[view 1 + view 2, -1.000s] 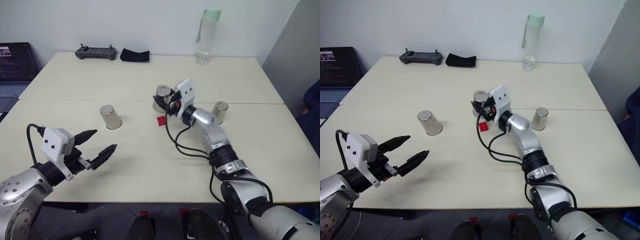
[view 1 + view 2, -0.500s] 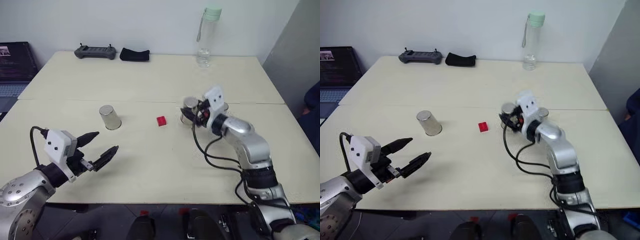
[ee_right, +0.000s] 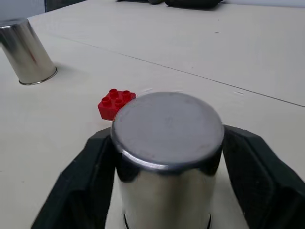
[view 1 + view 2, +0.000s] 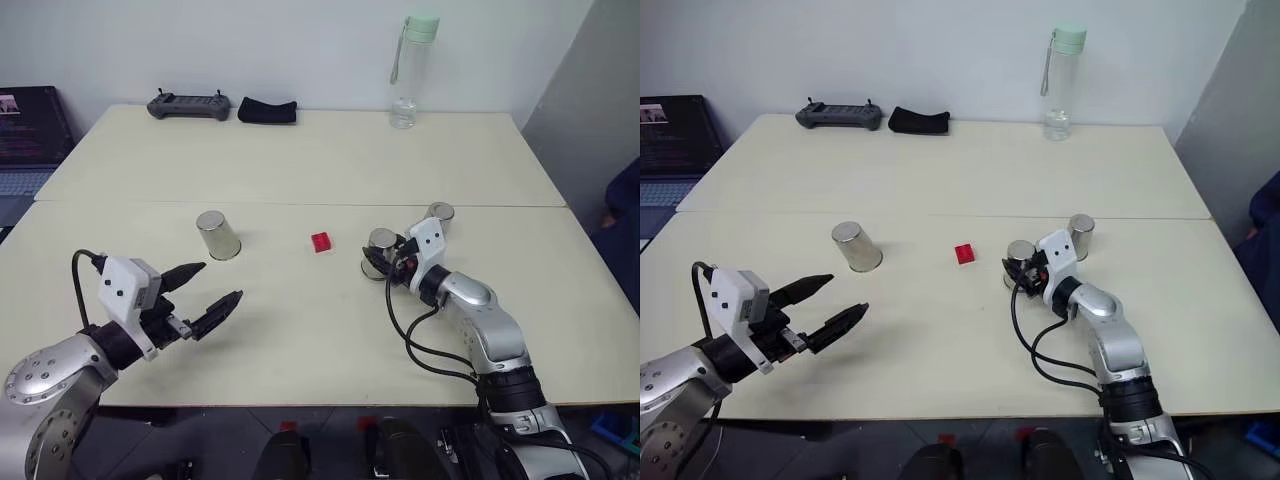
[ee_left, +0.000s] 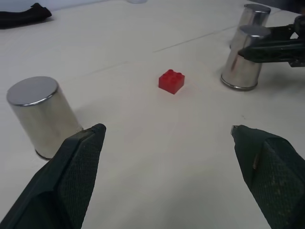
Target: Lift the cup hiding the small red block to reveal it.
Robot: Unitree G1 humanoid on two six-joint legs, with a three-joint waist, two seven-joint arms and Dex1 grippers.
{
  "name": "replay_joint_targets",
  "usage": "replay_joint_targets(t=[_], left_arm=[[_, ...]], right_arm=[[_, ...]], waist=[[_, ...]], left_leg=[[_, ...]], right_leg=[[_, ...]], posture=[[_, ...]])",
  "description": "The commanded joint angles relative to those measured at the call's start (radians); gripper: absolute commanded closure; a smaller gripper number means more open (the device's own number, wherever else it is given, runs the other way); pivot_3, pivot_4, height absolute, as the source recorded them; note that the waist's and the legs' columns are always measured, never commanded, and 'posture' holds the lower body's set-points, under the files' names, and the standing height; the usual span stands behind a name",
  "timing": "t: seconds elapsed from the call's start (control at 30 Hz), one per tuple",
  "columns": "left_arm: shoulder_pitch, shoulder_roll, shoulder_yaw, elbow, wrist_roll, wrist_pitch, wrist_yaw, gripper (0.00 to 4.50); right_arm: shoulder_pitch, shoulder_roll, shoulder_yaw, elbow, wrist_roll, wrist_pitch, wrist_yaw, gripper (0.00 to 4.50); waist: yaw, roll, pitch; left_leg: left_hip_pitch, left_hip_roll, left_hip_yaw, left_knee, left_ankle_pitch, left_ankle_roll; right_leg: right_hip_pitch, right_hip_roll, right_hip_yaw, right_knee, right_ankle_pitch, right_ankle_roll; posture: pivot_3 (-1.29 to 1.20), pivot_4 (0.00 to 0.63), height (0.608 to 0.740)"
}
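- Head views: the small bright red plastic block (image 4: 321, 242) lies uncovered on the cream table (image 4: 300, 150), between two upturned shiny steel cups. The right gripper (image 4: 392, 263) has its jaws around the nearer one (image 4: 378, 251), which stands on the table just right of the block.
- Left wrist view: the left gripper (image 5: 167, 167) hangs wide open and empty, facing the block, beside the left steel cup (image 5: 40, 114).
- Right wrist view: the black fingers (image 3: 97, 183) flank the upright cup; whether they are pressing it, I cannot tell. The block sits just beyond.
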Motion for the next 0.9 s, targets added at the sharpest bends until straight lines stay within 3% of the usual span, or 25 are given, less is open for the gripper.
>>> replay_joint_targets(t=[0.03,0.07,0.27,0.43,0.53,0.67,0.9], left_arm=[[-0.005,0.011,0.004,-0.001,0.005,-0.021,-0.015,0.0],[-0.005,0.009,0.003,-0.001,0.007,-0.022,-0.016,0.0],[-0.006,0.0,-0.005,-0.002,0.014,-0.021,-0.013,0.0],[0.018,-0.008,-0.009,-0.016,0.014,-0.006,0.001,0.0],[0.049,-0.034,-0.015,-0.051,0.026,0.015,0.061,0.0],[0.122,-0.14,-0.046,-0.143,0.068,0.007,0.192,0.0],[0.169,-0.377,-0.176,-0.236,0.221,-0.018,0.474,0.0]], right_arm=[[0.015,-0.013,0.005,-0.026,-0.003,-0.045,0.012,0.21],[0.019,-0.022,0.007,-0.029,-0.009,-0.055,0.016,0.02],[0.055,-0.071,-0.001,-0.074,0.005,-0.068,0.041,0.02],[0.159,-0.152,-0.034,-0.234,0.064,0.019,0.076,0.02],[0.273,-0.158,-0.1,-0.422,0.14,0.13,0.021,0.02],[0.423,-0.119,-0.142,-0.591,0.091,0.174,-0.132,0.02],[0.616,-0.006,-0.119,-0.677,-0.034,0.129,-0.343,0.02]], waist=[[0.0,0.0,0.0],[0.0,0.0,0.0],[0.0,0.0,0.0],[0.002,0.0,0.0],[0.003,0.0,0.0],[0.002,-0.001,-0.001],[0.004,-0.004,-0.002]], left_leg=[[0.0,0.0,0.0,0.0,0.0,0.0],[0.0,0.0,0.0,0.0,0.0,0.0],[0.0,0.0,0.0,0.0,0.0,0.0],[0.0,0.0,0.0,0.0,0.0,0.0],[0.0,0.0,0.0,0.0,0.0,0.0],[0.0,0.0,-0.001,0.0,0.0,0.0],[0.002,0.0,-0.001,0.0,0.003,-0.005]], right_leg=[[0.0,0.0,0.0,0.0,0.0,0.0],[0.0,0.0,0.0,0.0,0.0,0.0],[0.0,0.0,0.0,0.0,0.0,0.0],[0.0,0.0,0.0,0.0,0.0,0.0],[0.0,0.0,0.0,0.0,0.0,0.0],[0.0,0.0,0.0,0.0,0.0,0.0],[0.003,0.0,0.001,0.0,-0.003,0.006]], posture=[[0.0,0.15,0.74],[0.0,0.15,0.74],[0.0,0.15,0.74],[0.0,0.15,0.74],[0.0,0.15,0.74],[0.0,0.15,0.74],[0.0,0.15,0.74]])
